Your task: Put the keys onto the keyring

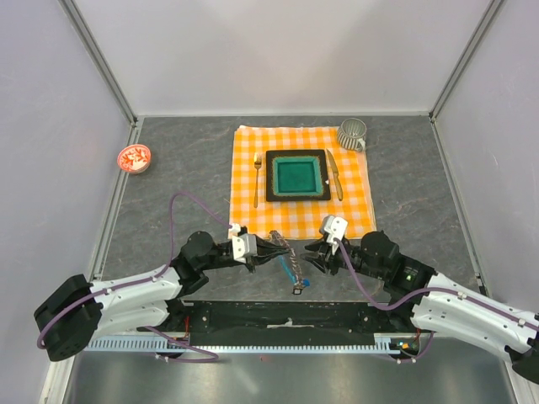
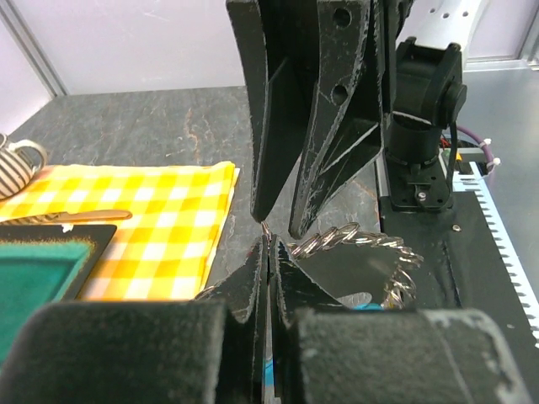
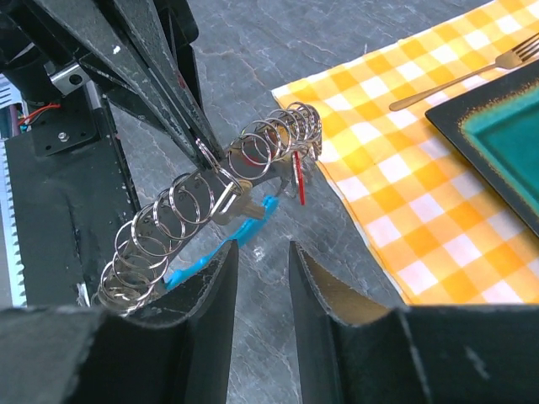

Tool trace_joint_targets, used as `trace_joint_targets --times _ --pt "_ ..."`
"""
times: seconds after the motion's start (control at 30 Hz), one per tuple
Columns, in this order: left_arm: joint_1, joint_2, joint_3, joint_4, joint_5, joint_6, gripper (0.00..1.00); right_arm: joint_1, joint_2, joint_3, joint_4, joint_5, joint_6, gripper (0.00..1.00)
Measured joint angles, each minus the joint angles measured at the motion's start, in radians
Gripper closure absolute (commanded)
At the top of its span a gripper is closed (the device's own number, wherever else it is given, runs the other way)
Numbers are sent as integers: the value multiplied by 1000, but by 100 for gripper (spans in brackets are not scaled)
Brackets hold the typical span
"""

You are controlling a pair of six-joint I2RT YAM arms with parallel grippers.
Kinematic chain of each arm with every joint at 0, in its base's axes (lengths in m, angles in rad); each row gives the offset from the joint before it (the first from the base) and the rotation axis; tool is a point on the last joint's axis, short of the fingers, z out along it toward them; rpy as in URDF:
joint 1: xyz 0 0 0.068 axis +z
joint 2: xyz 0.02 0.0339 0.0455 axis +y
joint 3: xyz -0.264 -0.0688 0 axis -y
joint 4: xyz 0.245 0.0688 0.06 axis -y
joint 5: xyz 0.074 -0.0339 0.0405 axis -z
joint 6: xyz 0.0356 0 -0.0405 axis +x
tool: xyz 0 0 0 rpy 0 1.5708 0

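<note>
The keyring [image 3: 181, 210] is a string of silvery rings hanging slanted above the grey table, with a cyan-blue clip [image 3: 221, 249] under it. A small metal key [image 3: 239, 200] and a red tag [image 3: 299, 178] dangle from the rings. My left gripper [image 2: 269, 240] is shut on one ring near the string's middle, and its fingertips [image 3: 199, 145] show in the right wrist view. My right gripper [image 3: 263, 252] is open just short of the rings, nothing between its fingers. From above, the left gripper [image 1: 278, 250] and the right gripper [image 1: 310, 254] face each other, the keyring [image 1: 289, 265] between them.
Behind the grippers lies an orange checked cloth [image 1: 253, 210] with a dark plate [image 1: 297, 154], a fork [image 1: 258, 178] and a knife [image 1: 334, 175]. A striped mug [image 1: 353, 133] stands at its far right corner. A red-and-white dish [image 1: 134, 157] sits far left. The black base rail [image 1: 278, 316] runs along the near edge.
</note>
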Motion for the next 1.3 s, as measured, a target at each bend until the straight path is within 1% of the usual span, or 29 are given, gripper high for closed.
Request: trace_joint_targets --times 0.17,0.4,0.6,0.77,0.93,1.3 --pt "0 -3 0 3 26 -1 98 0 -3 -14 49 -29 0 59" --pt "0 -40 3 -71 51 11 98 0 -9 -11 79 -86 -23 57" --pt "0 -44 14 -108 75 29 98 0 38 -2 83 -145 -49 57" --pt "0 -44 24 -118 97 34 98 0 47 10 86 -182 -66 58" --pt "0 -45 31 -129 120 34 98 0 47 24 95 -190 -72 61" --pt "0 -63 52 -156 150 34 98 0 53 26 97 -208 -88 62"
